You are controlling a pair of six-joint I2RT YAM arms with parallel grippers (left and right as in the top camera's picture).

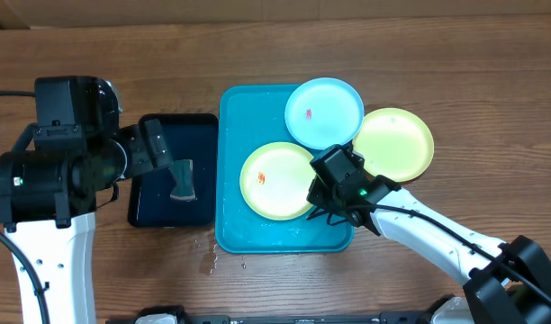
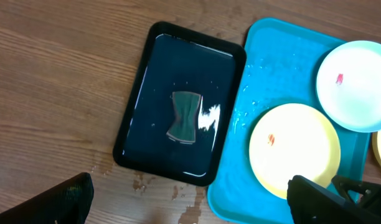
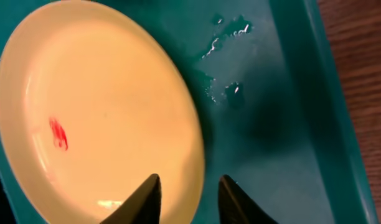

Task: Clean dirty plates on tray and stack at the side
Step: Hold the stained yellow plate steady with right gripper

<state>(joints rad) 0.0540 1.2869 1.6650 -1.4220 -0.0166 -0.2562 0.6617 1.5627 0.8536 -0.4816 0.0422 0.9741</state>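
Observation:
A yellow-green plate (image 1: 274, 180) (image 2: 294, 148) with a small orange-red smear lies in the bright cyan tray (image 1: 232, 135) (image 2: 274, 74). A light cyan plate (image 1: 324, 112) (image 2: 355, 84), also smeared, rests over the tray's far right corner. A second yellow-green plate (image 1: 397, 144) sits on the table to the right of the tray. My right gripper (image 1: 322, 191) (image 3: 187, 186) hangs over the first plate's right rim (image 3: 193, 143), fingers slightly apart, one over the plate and one over the tray floor. My left gripper (image 1: 157, 144) (image 2: 193, 202) is wide open near the black tray, holding nothing.
A black tray (image 1: 203, 121) (image 2: 225, 56) of water lies left of the cyan tray with a grey-green sponge (image 1: 183, 180) (image 2: 184, 117) in it. Water drops wet the wood (image 1: 209, 261) (image 2: 141, 182) in front of both trays and the cyan tray's floor (image 3: 231, 93).

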